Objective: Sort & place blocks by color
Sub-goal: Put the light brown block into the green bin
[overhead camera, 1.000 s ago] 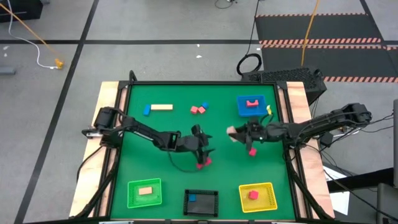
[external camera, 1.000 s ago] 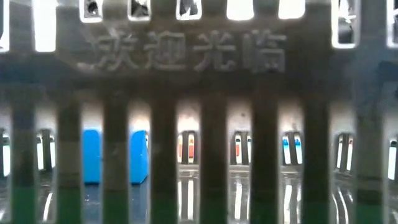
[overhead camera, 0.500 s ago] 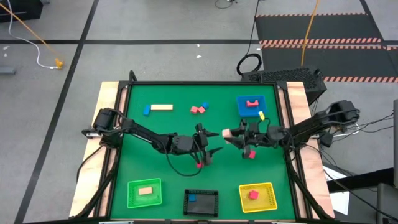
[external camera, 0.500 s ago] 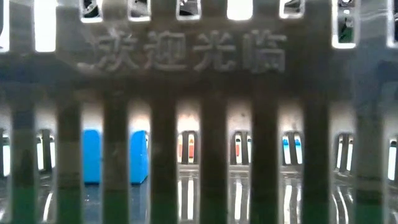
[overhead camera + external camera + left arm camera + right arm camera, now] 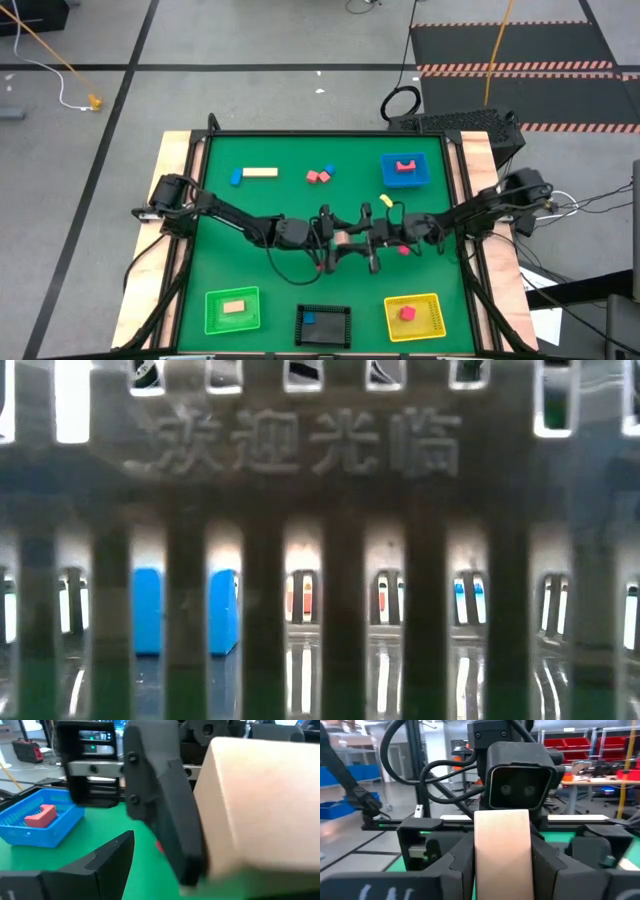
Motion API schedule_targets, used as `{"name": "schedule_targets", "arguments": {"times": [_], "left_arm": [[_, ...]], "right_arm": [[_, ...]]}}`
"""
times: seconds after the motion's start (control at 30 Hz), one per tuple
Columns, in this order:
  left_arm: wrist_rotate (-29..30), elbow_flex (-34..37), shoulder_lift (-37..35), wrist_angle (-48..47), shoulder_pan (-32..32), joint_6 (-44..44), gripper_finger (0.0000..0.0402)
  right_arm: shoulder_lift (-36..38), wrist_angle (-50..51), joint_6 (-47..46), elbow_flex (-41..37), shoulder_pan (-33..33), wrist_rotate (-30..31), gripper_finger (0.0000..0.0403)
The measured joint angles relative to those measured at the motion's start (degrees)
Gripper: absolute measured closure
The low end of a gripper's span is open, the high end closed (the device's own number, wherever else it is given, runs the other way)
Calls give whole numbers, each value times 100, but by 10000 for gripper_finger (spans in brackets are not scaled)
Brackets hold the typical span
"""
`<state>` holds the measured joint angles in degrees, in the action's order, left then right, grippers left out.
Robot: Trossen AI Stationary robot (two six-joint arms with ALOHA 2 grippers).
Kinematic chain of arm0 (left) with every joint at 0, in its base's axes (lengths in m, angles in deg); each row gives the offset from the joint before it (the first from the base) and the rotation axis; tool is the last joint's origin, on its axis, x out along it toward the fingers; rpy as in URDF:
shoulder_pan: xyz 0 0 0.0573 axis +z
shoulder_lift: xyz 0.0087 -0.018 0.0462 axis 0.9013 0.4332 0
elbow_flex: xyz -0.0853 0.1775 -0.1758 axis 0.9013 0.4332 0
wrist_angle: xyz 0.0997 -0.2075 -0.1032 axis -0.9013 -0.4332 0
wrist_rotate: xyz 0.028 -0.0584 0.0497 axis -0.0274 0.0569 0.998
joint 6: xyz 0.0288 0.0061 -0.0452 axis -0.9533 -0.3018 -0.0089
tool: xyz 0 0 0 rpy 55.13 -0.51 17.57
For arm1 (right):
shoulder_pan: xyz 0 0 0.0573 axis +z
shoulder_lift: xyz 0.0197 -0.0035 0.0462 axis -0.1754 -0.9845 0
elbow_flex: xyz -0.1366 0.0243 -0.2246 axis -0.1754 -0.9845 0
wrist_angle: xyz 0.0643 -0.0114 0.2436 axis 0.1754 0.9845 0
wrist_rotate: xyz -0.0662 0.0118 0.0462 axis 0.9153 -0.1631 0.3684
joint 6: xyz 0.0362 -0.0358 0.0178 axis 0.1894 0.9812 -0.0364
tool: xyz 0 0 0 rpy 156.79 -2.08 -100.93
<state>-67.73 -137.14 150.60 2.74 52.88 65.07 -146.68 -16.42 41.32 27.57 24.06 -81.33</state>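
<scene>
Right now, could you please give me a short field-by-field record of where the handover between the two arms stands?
stage: mid-table handover
held item: tan block
holder: right gripper, shut on tan block
receiver: left gripper, open around the block's end
green tray: one tan block inside
yellow tray: one red block
blue tray: one red piece

- Left arm (image 5: 235,215): dark, slim, jointed links, with a silver-grey collar at the base near the worktop's 9 o'clock edge.
- Right arm (image 5: 470,210): the same dark jointed build, with a rounded black base housing near 3 o'clock.
- Thin black cables loop along both arms.
- Left end effector (image 5: 520,795): a boxy black camera housing with rounded corners.
- Right end effector (image 5: 165,815): a matte black finger with two small round screws.
</scene>
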Motion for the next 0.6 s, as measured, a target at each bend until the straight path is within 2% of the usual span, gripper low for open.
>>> {"name": "schedule_targets", "arguments": {"times": [0.23,0.33,0.47,0.53,0.6], "left_arm": [[4,0,2,-1,-94,-14,121],[14,0,2,1,-110,-49,156],[-3,0,2,9,-112,-138,225],[23,0,2,3,-112,-146,261],[7,0,2,14,-112,-140,267]], "right_arm": [[-125,6,-72,73,2,-54,291],[-125,11,-90,73,2,-51,291],[-125,12,-161,73,0,-17,291],[-123,3,-273,71,0,0,277],[-120,-4,-325,71,-2,-16,251]]}}
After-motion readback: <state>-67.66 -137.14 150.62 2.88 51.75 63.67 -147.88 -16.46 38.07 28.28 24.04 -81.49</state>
